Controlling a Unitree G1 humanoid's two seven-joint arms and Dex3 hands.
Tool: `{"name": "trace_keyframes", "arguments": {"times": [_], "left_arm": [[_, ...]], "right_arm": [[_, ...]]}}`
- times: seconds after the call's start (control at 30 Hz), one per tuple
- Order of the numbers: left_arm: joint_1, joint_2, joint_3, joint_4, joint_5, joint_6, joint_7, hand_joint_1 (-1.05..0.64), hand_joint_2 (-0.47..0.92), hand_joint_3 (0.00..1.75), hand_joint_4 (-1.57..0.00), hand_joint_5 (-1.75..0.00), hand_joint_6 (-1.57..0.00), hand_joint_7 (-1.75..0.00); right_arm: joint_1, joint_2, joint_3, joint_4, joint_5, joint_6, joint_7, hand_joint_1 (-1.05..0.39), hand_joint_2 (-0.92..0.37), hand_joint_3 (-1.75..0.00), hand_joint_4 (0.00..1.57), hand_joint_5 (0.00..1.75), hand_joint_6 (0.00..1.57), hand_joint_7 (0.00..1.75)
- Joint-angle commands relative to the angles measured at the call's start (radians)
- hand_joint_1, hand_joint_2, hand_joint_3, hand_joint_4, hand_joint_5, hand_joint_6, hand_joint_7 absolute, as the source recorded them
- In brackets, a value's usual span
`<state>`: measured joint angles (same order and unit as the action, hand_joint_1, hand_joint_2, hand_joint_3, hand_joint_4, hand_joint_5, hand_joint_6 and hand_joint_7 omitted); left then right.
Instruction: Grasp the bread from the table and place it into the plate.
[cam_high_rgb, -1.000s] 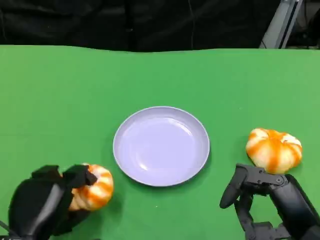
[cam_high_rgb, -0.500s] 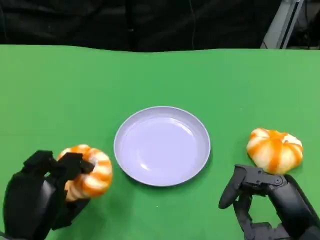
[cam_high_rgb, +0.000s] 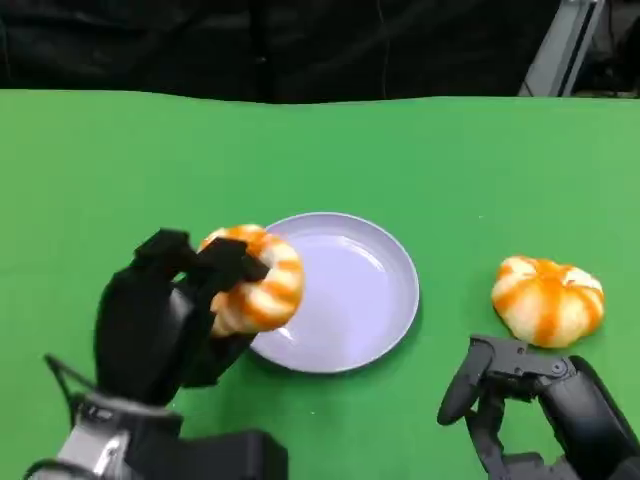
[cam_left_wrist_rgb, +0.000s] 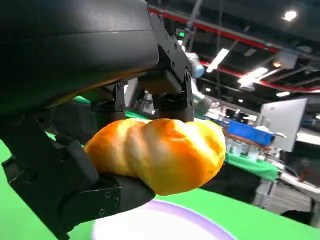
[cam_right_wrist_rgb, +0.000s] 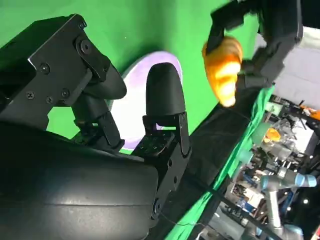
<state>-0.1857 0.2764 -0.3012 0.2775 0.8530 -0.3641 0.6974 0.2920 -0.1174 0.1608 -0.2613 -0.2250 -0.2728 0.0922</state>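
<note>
Orange-glazed bread (cam_high_rgb: 250, 277) sits pinched in our left hand (cam_high_rgb: 165, 318), lifted clear of the bench (cam_high_rgb: 120, 170) and hanging over the plate (cam_high_rgb: 345, 295) rim at its 9 o'clock edge. We judge the grasp done; carrying to the plate's middle and letting go remain. Its long axis runs roughly from 10 to 4 o'clock, twisted ridges facing up. Our right hand (cam_high_rgb: 525, 395) rests nearly closed and holding nothing, with a second bun (cam_high_rgb: 548, 300) at its 12 o'clock.

Left hand (cam_high_rgb: 165, 320) holds bread (cam_high_rgb: 250, 278) over plate's (cam_high_rgb: 385, 300) edge.
</note>
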Motion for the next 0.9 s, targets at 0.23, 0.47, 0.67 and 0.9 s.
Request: {"name": "trace_keyframes", "arguments": {"times": [0.23, 0.47, 0.67, 0.9], "left_arm": [[-0.190, -0.068, -0.058, 0.164, -0.045, 0.035, -0.143, -0.18, 0.36, 1.29, -0.87, -1.75, -0.80, -1.48], [-0.213, -0.068, -0.097, 0.101, -0.092, 0.198, -0.495, -0.35, 0.88, 0.25, -0.33, -0.72, -0.47, -0.29], [-0.197, -0.041, -0.131, 0.010, -0.066, 0.335, -0.694, -0.72, 0.92, 0.33, 0.00, -0.23, -0.17, -0.03], [-0.166, 0.016, -0.139, -0.124, -0.066, 0.438, -0.886, -0.83, 0.92, 0.44, 0.00, 0.00, -0.04, -0.01]], "right_arm": [[-0.006, -0.011, -0.004, 0.005, -0.006, -0.020, -0.011, 0.08, -0.33, -1.43, 0.81, 1.71, 0.79, 1.37], [0.000, -0.011, -0.002, 0.002, 0.005, -0.018, -0.005, 0.09, -0.32, -1.44, 0.81, 1.71, 0.79, 1.36], [-0.001, -0.018, -0.005, 0.003, 0.002, -0.025, -0.003, 0.09, -0.32, -1.44, 0.81, 1.72, 0.79, 1.36], [-0.002, -0.021, -0.006, 0.005, 0.004, -0.024, -0.001, 0.08, -0.31, -1.44, 0.81, 1.71, 0.79, 1.36]]}}
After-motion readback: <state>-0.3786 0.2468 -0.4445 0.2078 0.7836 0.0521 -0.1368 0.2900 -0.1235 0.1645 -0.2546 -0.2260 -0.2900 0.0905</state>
